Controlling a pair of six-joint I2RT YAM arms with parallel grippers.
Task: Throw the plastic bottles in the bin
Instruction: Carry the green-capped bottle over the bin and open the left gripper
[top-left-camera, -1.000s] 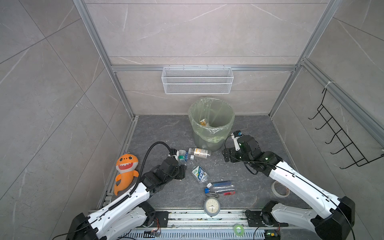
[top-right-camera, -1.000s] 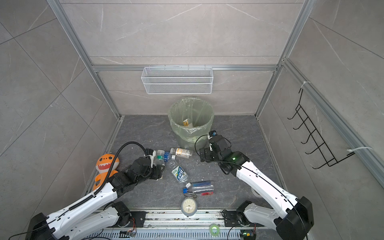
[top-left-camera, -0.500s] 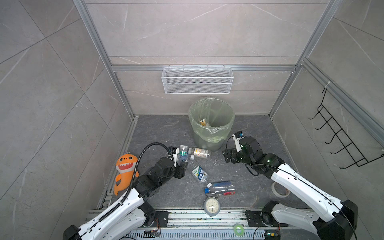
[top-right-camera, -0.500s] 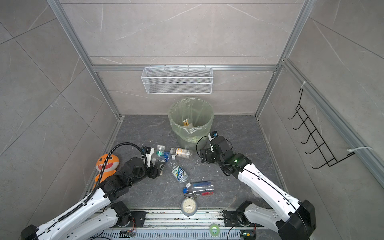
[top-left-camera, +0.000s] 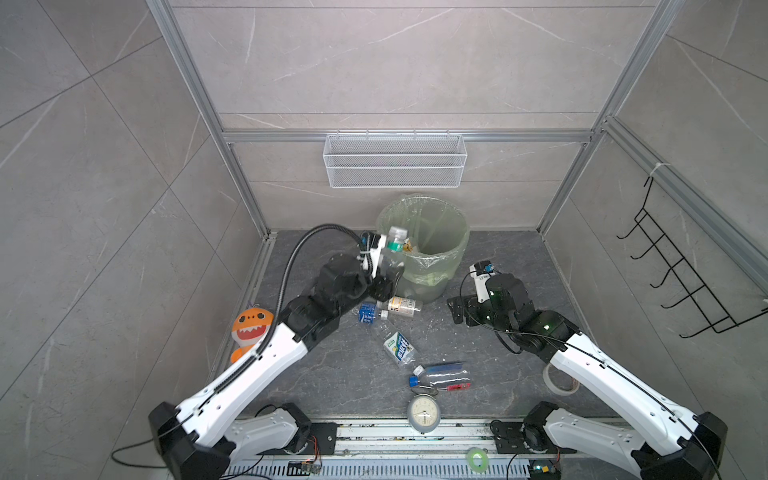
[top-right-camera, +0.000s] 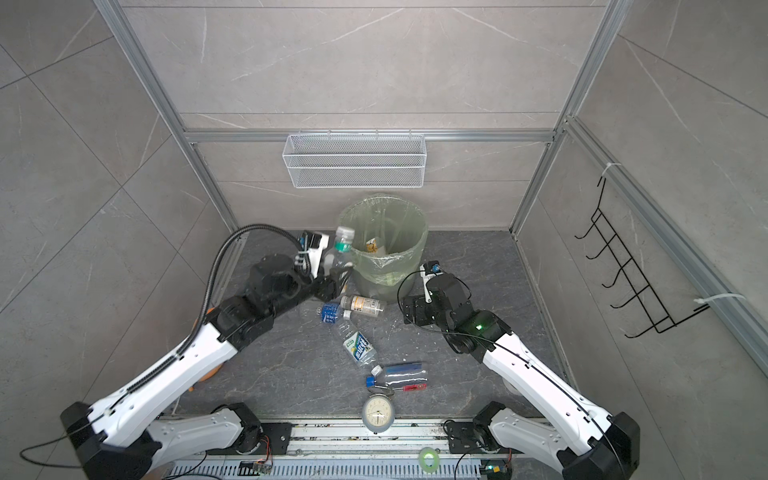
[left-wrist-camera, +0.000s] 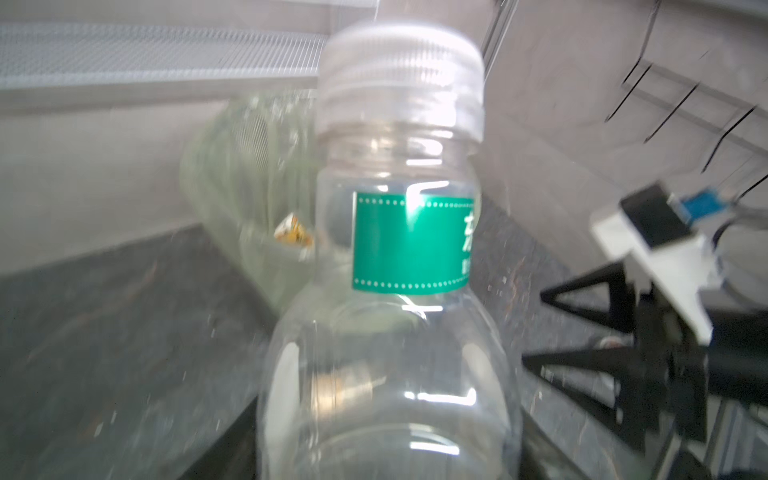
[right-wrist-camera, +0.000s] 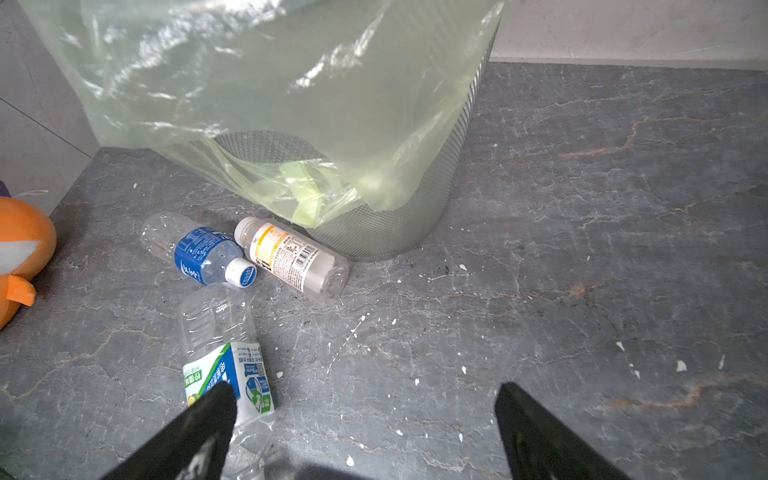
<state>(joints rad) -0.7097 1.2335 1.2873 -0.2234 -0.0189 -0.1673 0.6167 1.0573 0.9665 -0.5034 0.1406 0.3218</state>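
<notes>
My left gripper (top-left-camera: 390, 272) (left-wrist-camera: 386, 449) is shut on a clear plastic bottle (top-left-camera: 395, 243) (top-right-camera: 343, 245) (left-wrist-camera: 399, 232) with a green label and white cap. It holds the bottle upright and raised beside the left rim of the bin (top-left-camera: 453, 257) (top-right-camera: 413, 249) (right-wrist-camera: 415, 216). On the floor lie a white bottle with a yellow label (top-left-camera: 401, 305) (right-wrist-camera: 291, 257), a blue-labelled one (top-left-camera: 368, 312) (right-wrist-camera: 199, 253), a green-and-blue-labelled one (top-left-camera: 399, 347) (right-wrist-camera: 224, 353) and a clear one with a blue cap (top-left-camera: 440, 372). My right gripper (top-left-camera: 457, 309) (right-wrist-camera: 365, 399) stands open and empty, low to the right of the bin.
An orange plush shark (top-left-camera: 251, 328) sits at the left wall. A grey alarm clock (top-left-camera: 424, 411) stands at the front edge, with a small red item (top-left-camera: 459, 386) near it. A tape roll (top-left-camera: 561, 380) lies under my right arm. A wire basket (top-left-camera: 395, 160) hangs above the bin.
My left gripper has risen from the floor to the bin's left rim with the green-labelled bottle in it. The right arm has hardly moved.
</notes>
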